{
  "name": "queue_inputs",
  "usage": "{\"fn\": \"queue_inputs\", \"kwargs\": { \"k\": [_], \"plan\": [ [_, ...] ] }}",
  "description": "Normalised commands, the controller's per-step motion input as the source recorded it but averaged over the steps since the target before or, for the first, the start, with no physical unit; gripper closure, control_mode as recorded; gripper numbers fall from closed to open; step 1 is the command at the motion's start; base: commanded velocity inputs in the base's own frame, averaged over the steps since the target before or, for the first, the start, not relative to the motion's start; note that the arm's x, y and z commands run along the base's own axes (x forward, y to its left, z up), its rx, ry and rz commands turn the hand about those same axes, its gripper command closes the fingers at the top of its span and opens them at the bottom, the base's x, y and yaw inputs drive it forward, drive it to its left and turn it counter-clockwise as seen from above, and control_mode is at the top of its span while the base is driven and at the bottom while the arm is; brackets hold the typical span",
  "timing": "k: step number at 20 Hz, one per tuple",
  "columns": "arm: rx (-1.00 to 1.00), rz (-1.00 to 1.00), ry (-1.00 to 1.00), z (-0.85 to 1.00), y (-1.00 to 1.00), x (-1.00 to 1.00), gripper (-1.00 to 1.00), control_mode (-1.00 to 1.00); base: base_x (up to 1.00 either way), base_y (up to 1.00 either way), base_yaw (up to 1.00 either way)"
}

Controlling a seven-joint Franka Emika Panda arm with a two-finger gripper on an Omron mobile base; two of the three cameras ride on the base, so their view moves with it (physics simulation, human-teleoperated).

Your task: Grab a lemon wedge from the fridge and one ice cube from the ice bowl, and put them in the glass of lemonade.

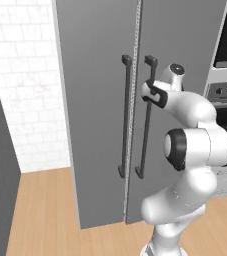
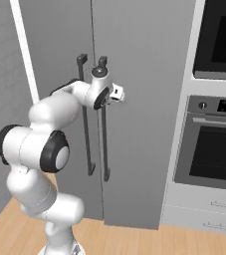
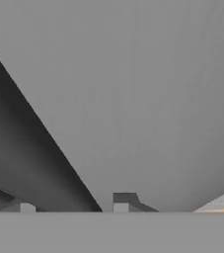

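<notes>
In the left base view the fridge stood slightly ajar, the gripper at its right handle. The right base view put the hand against that bar. In the hand view grey door filled the frame; whether the jaws gripped was unclear. A square hold, then a steady outward pull, would serve best.

- No readable text, label, brand, number or sign anywhere.
- Fridge doors plain grey, unmarked.
- Oven control panel with a small lit display, too blurred to read.
- Oven knob beside the display unmarked.
- Drawer fronts below the oven blank.
- Tiled wall without lettering.
</notes>
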Motion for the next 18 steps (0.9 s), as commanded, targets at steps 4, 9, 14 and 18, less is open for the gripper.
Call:
{"fn": "queue_inputs", "kwargs": {
  "k": [4, 9, 14, 18],
  "plan": [
    [0.17, -0.11, -0.13, 0.0, -0.86, -0.83, 1.0, -1.0, 0.0, 0.0, 0.0],
    [0.19, -0.11, -0.16, 0.05, -0.91, -1.0, 1.0, -1.0, 0.0, 0.0, 0.0],
    [0.21, -0.09, -0.13, 0.41, -0.82, -0.97, 1.0, -1.0, 0.0, 0.0, 0.0],
    [0.21, -0.08, -0.05, 0.59, -0.73, -1.0, 1.0, -1.0, 0.0, 0.0, 0.0]
  ]
}}
